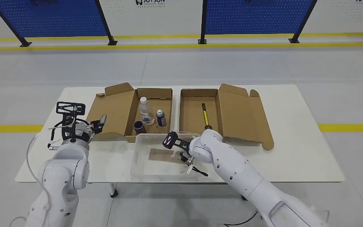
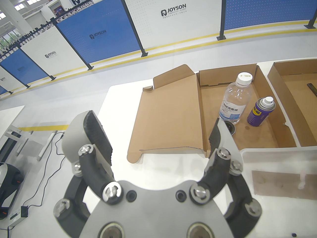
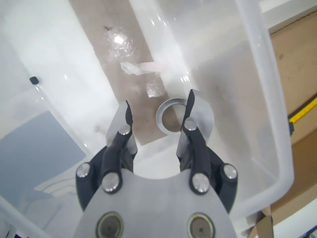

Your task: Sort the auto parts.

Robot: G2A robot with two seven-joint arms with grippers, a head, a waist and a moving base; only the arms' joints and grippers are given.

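Observation:
A flat metal ring (image 3: 162, 108) lies on the floor of the clear plastic bin (image 3: 267, 80) at the table's front. My right gripper (image 3: 158, 97) hangs open just above it, inside the bin, with one finger (image 3: 188, 105) over the ring's edge and the other beside it; in the top view this gripper (image 1: 185, 150) is at the bin's right part. My left gripper (image 2: 153, 120) is open and holds nothing, off the left flap of the left cardboard box (image 2: 168, 115); it is seen from above at the table's left (image 1: 101, 122).
The left box (image 1: 122, 110) holds a water bottle (image 1: 146, 109), a blue spray can (image 1: 161, 117) and a dark round part (image 1: 139, 126). The right box (image 1: 195, 110) holds a yellow-and-black tool (image 1: 205, 115). A brown sheet (image 1: 164, 154) lies under the bin; a crumpled clear scrap (image 3: 141, 68) lies inside.

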